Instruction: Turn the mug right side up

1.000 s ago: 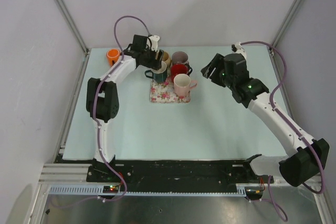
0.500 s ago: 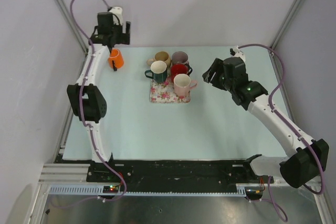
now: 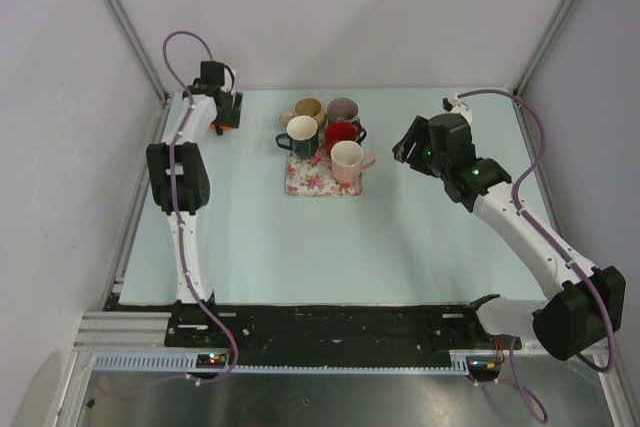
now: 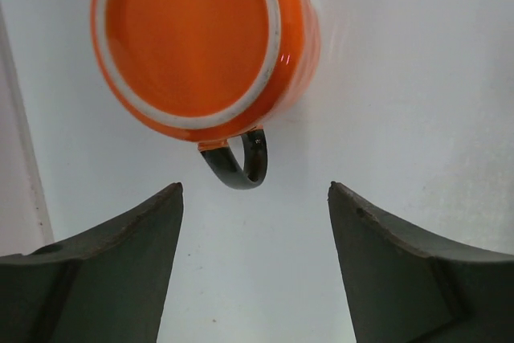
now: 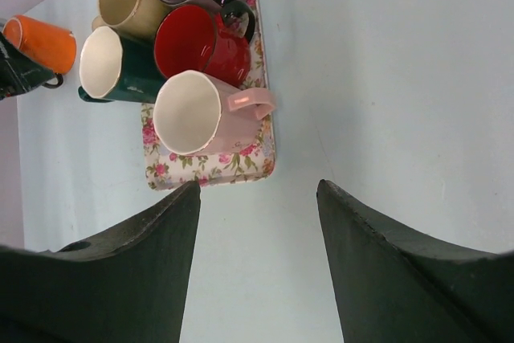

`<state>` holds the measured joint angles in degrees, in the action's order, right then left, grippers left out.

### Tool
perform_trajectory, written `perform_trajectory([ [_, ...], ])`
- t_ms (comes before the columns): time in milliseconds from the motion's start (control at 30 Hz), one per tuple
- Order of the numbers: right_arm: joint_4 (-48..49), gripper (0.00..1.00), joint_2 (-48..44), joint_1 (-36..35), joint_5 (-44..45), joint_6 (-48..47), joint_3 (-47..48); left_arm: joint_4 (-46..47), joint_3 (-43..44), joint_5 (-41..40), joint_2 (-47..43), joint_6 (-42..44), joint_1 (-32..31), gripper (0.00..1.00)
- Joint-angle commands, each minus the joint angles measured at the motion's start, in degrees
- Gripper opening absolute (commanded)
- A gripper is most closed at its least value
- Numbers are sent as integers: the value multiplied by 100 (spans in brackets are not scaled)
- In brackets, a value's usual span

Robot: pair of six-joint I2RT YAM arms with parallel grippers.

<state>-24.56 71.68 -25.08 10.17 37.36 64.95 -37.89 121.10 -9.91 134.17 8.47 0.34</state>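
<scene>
An orange mug (image 4: 193, 38) with a dark handle (image 4: 239, 165) stands upside down at the table's far left corner, its flat base facing up. My left gripper (image 4: 255, 190) hangs open just above it, with the handle a little beyond the gap between the fingertips. In the top view the left gripper (image 3: 222, 109) covers most of the mug. The mug also shows in the right wrist view (image 5: 38, 41). My right gripper (image 5: 257, 184) is open and empty, hovering over bare table to the right of the tray; it also shows in the top view (image 3: 408, 139).
A floral tray (image 3: 300, 185) at the table's middle back holds upright mugs: pink (image 3: 347, 161), red (image 3: 340, 135) and green (image 3: 300, 133). A tan mug (image 3: 308, 109) and a mauve mug (image 3: 343, 109) stand behind them. The enclosure's left wall and corner post are close to the orange mug.
My left arm has swung from the mugs at the tray to the far left corner and come down over the orange mug. My right arm has barely moved.
</scene>
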Motion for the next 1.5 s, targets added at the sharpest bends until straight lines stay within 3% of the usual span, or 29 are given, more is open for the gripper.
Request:
perform_trajectory([
  [0,169,65,-175,61,165,-149,19,-285,555,-52,123,-8,120,75],
  [333,201,65,-284,297,173,-272,18,-353,1567,45,1025,153,136,56],
  [467,190,65,-334,373,220,-301,21,-372,1730,73,1169,177,152,39],
  [533,213,65,-340,401,215,-316,19,-372,1734,166,1157,185,175,28],
  [600,251,65,-341,423,170,-324,18,-374,1711,242,1125,143,205,10],
  [667,298,65,-366,431,134,-330,18,-374,1637,277,1031,44,257,3],
  [900,713,65,-525,348,-650,-1332,18,-377,462,1327,-502,-184,457,0],
  [1167,1648,66,-628,-865,-1166,-3859,-13,-394,-974,2962,-2942,-1030,428,0],
  [1333,3182,68,-395,-1426,-2156,-5105,-387,-536,-1572,3552,-4292,-1220,-93,0],
  [1467,4757,69,-89,-1530,-2632,-5352,-622,-863,-1604,4338,-5027,-1373,-674,0],
])
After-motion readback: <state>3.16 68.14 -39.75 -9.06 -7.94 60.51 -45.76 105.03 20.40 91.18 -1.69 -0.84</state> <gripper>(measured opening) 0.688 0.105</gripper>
